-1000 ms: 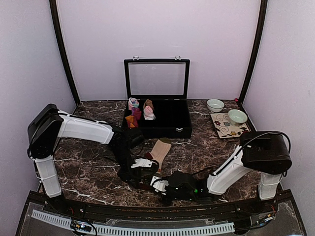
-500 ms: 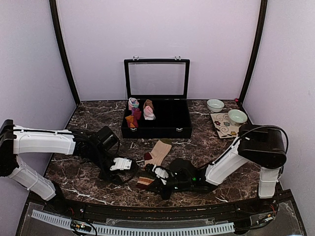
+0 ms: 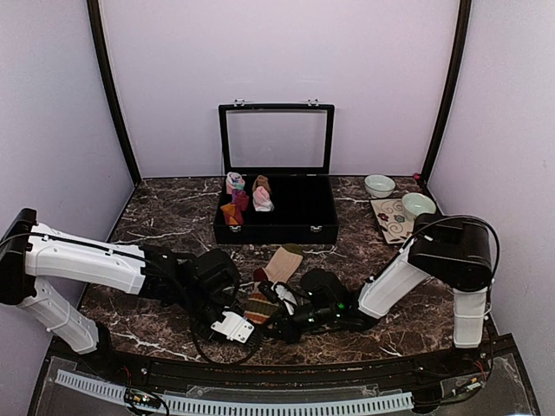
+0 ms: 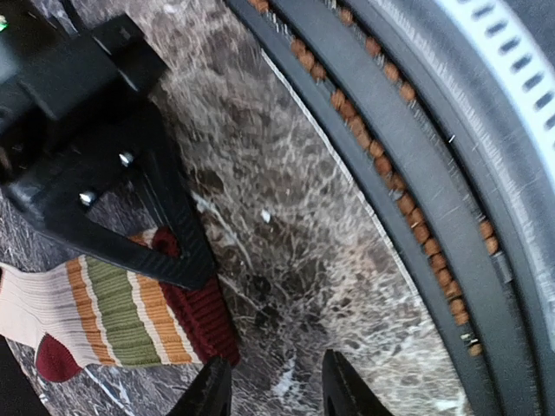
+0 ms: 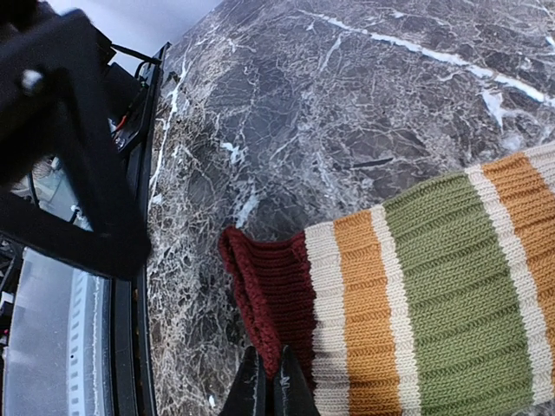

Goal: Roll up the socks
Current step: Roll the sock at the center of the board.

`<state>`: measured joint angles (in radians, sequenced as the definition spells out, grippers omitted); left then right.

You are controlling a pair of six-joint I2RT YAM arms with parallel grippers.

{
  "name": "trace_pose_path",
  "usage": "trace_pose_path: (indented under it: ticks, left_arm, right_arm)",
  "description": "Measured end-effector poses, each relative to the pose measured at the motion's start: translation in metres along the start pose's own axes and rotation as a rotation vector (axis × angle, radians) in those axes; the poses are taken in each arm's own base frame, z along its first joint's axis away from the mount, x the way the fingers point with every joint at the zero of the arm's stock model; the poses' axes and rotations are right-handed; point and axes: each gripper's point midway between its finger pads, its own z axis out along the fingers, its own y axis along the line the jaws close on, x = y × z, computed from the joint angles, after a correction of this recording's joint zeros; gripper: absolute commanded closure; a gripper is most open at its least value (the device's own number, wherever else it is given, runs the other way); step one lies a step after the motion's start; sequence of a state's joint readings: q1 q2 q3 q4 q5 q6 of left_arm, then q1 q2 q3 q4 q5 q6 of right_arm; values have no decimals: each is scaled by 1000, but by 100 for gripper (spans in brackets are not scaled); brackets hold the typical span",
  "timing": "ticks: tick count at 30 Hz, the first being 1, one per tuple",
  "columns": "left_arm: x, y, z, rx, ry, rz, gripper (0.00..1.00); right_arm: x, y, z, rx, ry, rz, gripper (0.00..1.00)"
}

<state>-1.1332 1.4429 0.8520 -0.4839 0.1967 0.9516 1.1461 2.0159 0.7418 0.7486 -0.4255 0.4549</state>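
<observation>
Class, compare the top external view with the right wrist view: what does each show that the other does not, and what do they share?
Only the top external view: the open black case holding small rolled bundles, and two pale bowls at the far right. Only the right wrist view: the right end effector closed on a dark red cuff, seen close. Both: the striped sock lying on the marble table.
</observation>
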Motion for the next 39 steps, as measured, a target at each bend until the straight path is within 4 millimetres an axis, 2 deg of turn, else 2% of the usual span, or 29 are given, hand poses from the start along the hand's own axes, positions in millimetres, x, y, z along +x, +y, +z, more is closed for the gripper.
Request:
trace_pose_path:
  ticks: [5, 8, 14, 25, 33, 39]
  left_arm:
    - [17, 1, 19, -17, 68, 70, 63]
    - [19, 9, 24, -44, 87, 97, 63]
    - [17, 22, 26, -99, 86, 133, 63]
    - [9, 11, 25, -32, 46, 161, 66]
    - [15, 13, 34, -22, 64, 156, 63]
    - [18, 24, 39, -65, 86, 154, 63]
  right_arm:
    - [0, 0, 0, -25, 4, 34, 100]
    - [-1, 0, -1, -34, 7, 43, 100]
    - [-1, 1, -2, -48, 12, 50, 100]
    - [-1, 0, -4, -68, 22, 74, 100]
    - [0, 0, -6, -79, 27, 86, 100]
    - [1, -1, -7, -84, 30, 96, 100]
